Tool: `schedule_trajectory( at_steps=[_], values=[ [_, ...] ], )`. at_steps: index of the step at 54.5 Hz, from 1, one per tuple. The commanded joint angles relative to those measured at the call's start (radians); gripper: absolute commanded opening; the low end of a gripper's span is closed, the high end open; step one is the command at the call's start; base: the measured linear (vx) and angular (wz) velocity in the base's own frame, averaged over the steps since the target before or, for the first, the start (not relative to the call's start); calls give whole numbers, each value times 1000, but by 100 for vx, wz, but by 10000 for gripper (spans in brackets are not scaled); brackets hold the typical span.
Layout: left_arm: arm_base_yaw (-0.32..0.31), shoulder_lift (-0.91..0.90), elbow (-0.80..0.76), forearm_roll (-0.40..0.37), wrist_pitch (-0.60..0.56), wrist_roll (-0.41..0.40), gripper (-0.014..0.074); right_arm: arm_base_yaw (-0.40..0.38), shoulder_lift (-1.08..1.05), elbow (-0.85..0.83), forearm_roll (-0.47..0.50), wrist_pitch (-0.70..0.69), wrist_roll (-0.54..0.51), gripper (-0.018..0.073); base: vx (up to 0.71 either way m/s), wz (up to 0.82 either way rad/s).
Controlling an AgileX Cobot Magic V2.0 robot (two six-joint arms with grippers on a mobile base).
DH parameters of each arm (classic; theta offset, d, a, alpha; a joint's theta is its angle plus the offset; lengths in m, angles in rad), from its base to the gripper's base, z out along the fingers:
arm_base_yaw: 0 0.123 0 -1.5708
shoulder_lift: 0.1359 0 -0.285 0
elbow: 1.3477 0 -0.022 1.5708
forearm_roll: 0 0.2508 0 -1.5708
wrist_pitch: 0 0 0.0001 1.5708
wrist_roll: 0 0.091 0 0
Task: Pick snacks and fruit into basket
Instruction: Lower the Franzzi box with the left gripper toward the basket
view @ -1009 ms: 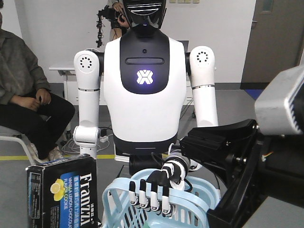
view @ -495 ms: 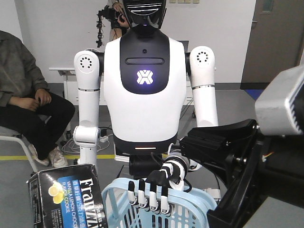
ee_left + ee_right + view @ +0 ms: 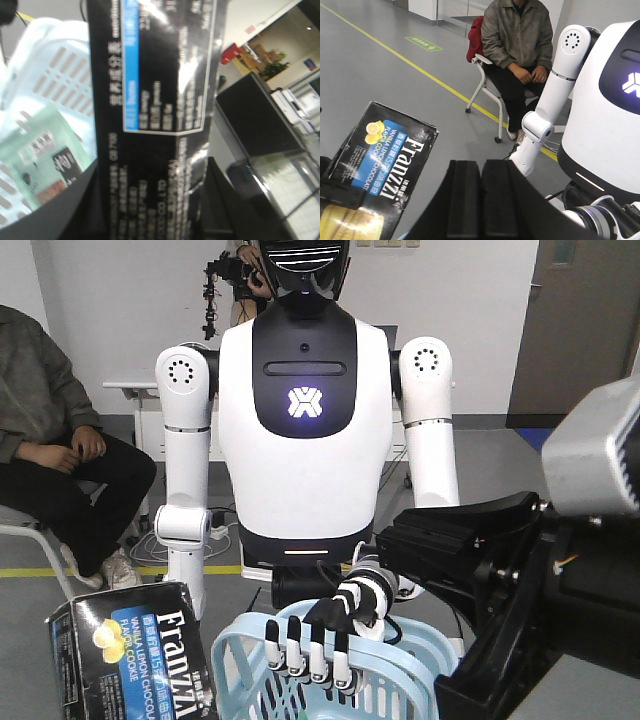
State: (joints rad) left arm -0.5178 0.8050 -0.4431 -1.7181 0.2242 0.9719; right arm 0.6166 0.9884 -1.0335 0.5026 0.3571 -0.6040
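A: Now, nearest first. What is the left gripper [image 3: 150, 220] doing?
B: It is clamped on the black-and-blue Franzzi box [image 3: 150, 100]. The box fills the wrist view, with a dark finger at each side. It is tilted and rests on no surface.
A: Box against basket?
B: It is outside the light blue basket [image 3: 50, 70], just beside the rim on the left in the front view; I cannot tell whether they touch. A mint-green pouch [image 3: 45, 155] lies inside the basket.
A: And the right gripper [image 3: 481, 165]?
B: Fingers pressed together, nothing between them. It is right of the basket in the front view.
A: Farther out?
B: A white humanoid robot [image 3: 300, 440] stands behind the basket, its black-and-white hand [image 3: 315, 645] draped over the far rim. There is a seated person [image 3: 50, 440] at left and a grey door [image 3: 585, 330] at back right.
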Motion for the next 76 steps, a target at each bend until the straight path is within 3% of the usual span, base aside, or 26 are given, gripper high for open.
schedule_trajectory(
  at_steps=[1,16,43,59,62,63,76],
  values=[
    [-2,6,-31,-65,-6,18,2,-3,-15,-30,36,-83,0,-8,0,0],
    [-2,148,-38,-70,123,-50,2,-3,-15,-30,44,-81,0,-8,0,0],
    [-2,269,-40,-70,157,-95,2,-3,-15,-30,44,-61,0,-8,0,0],
    [-2,277,-142,-70,211,-103,2,-3,-15,-30,44,-60,0,-8,0,0],
    [-2,277,-147,-70,206,-131,2,-3,-15,-30,44,-59,0,-8,0,0],
    [-2,277,-147,-70,178,-229,2,-3,-15,-30,44,-53,0,-8,0,0],
    [-2,278,-147,-70,188,-293,2,-3,-15,-30,44,-52,0,-8,0,0]
  ],
)
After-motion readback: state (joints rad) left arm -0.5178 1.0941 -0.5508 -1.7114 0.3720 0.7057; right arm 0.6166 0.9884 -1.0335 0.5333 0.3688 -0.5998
